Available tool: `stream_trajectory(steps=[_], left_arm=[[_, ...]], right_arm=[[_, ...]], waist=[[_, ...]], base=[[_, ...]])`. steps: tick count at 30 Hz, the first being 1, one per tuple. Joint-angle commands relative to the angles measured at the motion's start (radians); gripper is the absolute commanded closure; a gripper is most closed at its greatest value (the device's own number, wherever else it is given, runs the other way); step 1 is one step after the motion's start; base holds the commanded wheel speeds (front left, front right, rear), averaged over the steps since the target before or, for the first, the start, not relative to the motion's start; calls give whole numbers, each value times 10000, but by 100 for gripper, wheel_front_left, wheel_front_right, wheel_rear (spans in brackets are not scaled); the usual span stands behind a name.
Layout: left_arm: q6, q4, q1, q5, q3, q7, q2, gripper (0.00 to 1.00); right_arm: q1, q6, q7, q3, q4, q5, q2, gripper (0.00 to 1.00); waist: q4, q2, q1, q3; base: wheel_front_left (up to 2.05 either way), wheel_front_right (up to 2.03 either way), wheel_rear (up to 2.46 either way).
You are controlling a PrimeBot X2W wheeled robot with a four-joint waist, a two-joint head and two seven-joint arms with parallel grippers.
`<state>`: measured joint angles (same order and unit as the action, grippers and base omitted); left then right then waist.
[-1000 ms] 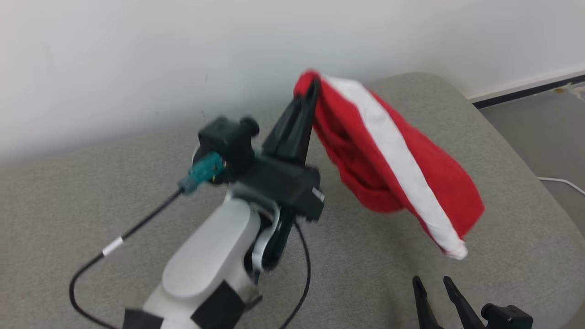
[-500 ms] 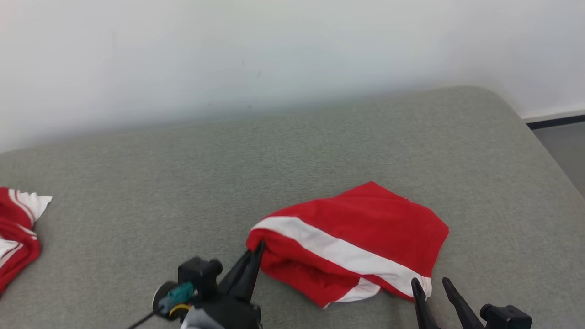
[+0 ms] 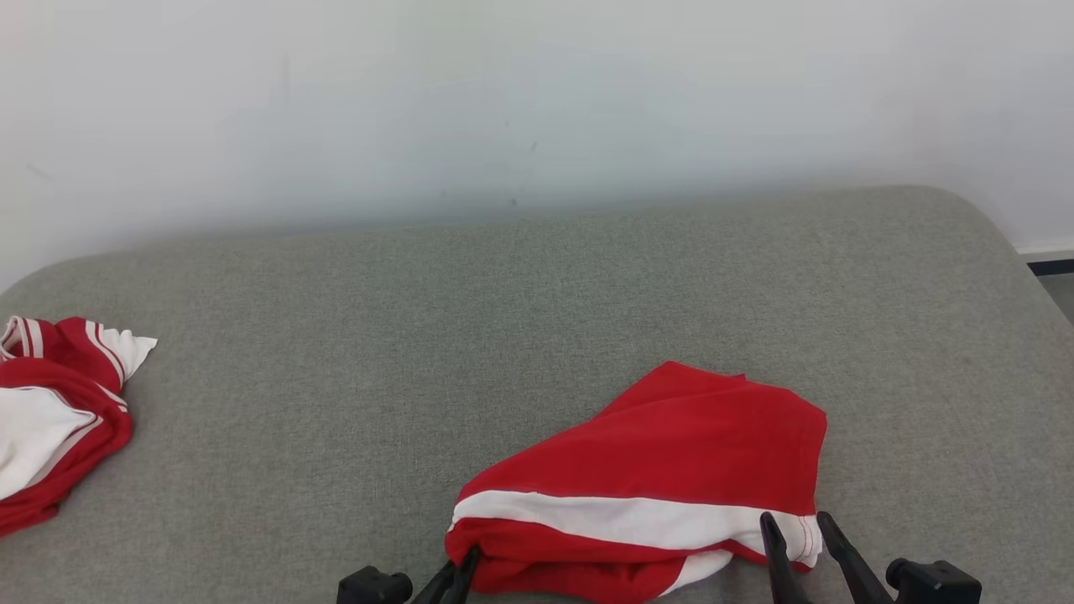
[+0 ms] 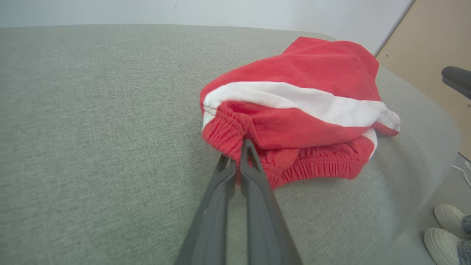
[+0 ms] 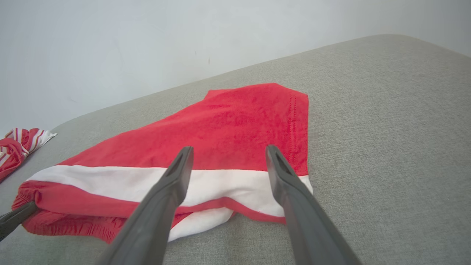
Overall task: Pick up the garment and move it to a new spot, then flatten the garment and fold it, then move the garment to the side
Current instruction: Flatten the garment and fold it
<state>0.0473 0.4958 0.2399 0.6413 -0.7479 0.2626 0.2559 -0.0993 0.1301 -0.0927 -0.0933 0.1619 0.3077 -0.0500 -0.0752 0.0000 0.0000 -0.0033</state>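
The garment (image 3: 671,453) is a pair of red shorts with a white stripe, lying crumpled on the grey padded surface (image 3: 503,310) near its front edge. My left gripper (image 3: 459,579) is at the bottom of the head view, shut on the elastic waistband at the garment's left end. In the left wrist view its fingertips (image 4: 243,147) pinch the gathered red hem of the garment (image 4: 312,70). My right gripper (image 3: 795,533) is open, its tips over the garment's right lower corner. In the right wrist view the right gripper (image 5: 228,149) straddles the white stripe of the garment (image 5: 239,121).
A second red and white garment (image 3: 50,411) lies at the surface's far left. A pale wall runs behind the surface. The surface's rounded right edge drops to the floor, where a person's white shoes (image 4: 443,228) stand. Bare grey surface lies between the two garments.
The garment hung in the air from my left gripper; now it lies on the surface, still gripped. The left arm has come down toward me. The head camera has turned left.
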Motion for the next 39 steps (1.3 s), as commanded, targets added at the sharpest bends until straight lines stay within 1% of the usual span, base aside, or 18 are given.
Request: stream_trajectory(steps=[1,5,9,12,16,23,25,26,29,30,31,33,35,39], left_arm=[[-158,-6,-188,-149,167,29,-90,100],[-657,78,-347,-494,600,30,-136,100],[-1216,104,45,-1243,1061,31,-64,100],[-1313,191,544,-1675,1280,31,-115,100],[-954,463,1608,-2048,1280,31,-372,100],[-281,637,3981,-2696,1036,32,-1178,100],[-158,505,4643,-2825,1088,32,-1410,100],[-158,505,4643,-2825,1088,32,-1410,100],[-59,181,5443,-3084,1196,32,-1671,100],[-59,15,5683,-3186,1245,32,-1739,100],[25,-460,6005,-3306,1342,32,-1860,100],[116,-959,5983,-3406,1431,31,-1932,100],[240,-1250,5572,-3403,1384,31,-1969,100],[488,-1092,4489,-3230,1248,32,-1981,100]], right_arm=[[25,14,24,46,-40,-29,-8,0],[62,14,-1,71,-40,-8,-6,0],[112,14,-44,28,-4,57,-6,0],[141,14,-60,-15,44,87,-8,0],[214,14,-142,-82,110,90,-8,0],[344,14,-243,-159,234,168,-4,0],[369,14,-285,-219,272,184,-8,0],[369,14,-285,-219,272,184,-8,0],[417,14,-340,-282,334,210,-6,0],[443,14,-355,-305,346,217,-6,0],[480,14,-400,-296,365,235,-4,0],[514,14,-443,-276,386,248,-6,0],[538,14,-515,-238,416,280,-4,0],[532,14,-580,-203,489,345,-4,0]], waist=[[-2,0,0,-12],[-73,0,0,-37],[-188,0,0,-63],[-295,0,0,-76],[-513,0,0,-78],[-1075,0,0,7],[-1278,0,0,46],[-1278,0,0,46],[-1561,0,0,107],[-1648,0,0,134],[-1751,0,0,202],[-1785,0,0,276],[-1745,0,0,343],[-1429,0,0,475]], base=[[0,0,0],[0,0,0],[0,0,0],[0,0,0],[0,0,0],[0,0,0],[0,0,0],[0,0,0],[0,0,0],[0,0,0],[0,0,0],[0,0,0],[0,0,0],[0,0,0]])
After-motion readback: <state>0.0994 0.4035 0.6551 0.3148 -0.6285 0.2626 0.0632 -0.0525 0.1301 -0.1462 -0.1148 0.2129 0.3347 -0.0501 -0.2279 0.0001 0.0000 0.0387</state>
